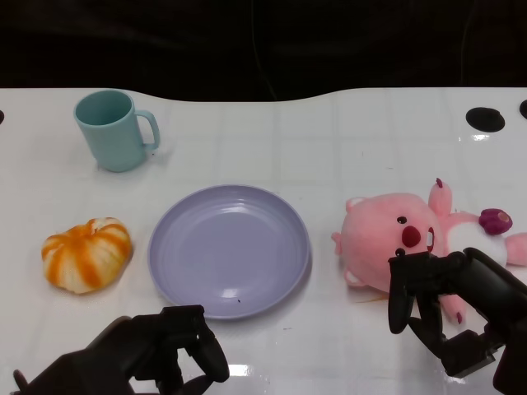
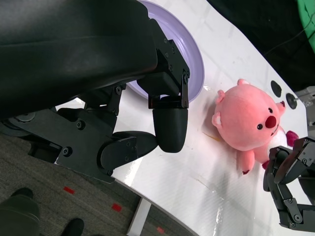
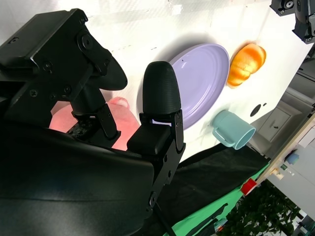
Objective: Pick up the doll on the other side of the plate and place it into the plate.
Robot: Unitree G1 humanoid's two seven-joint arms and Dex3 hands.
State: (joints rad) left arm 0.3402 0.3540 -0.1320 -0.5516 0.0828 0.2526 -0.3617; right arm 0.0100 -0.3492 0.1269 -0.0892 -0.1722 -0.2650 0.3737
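The pink plush doll [image 1: 399,234] lies on the white table to the right of the lilac plate [image 1: 230,247], face up toward me. My right hand [image 1: 457,309] hovers over the doll's near side with its fingers apart and nothing in them. The left wrist view shows the doll [image 2: 248,120] beside the plate [image 2: 194,69], with the right hand [image 2: 290,182] just off its feet. In the right wrist view the doll [image 3: 120,123] shows pink behind my fingers [image 3: 160,93]. My left hand [image 1: 156,350] stays low at the table's near edge, below the plate, holding nothing.
An orange and white bread roll sits left of the plate. A teal mug [image 1: 114,130] stands at the back left. A black round hole [image 1: 485,118] marks the table's far right. Beyond the table's far edge everything is dark.
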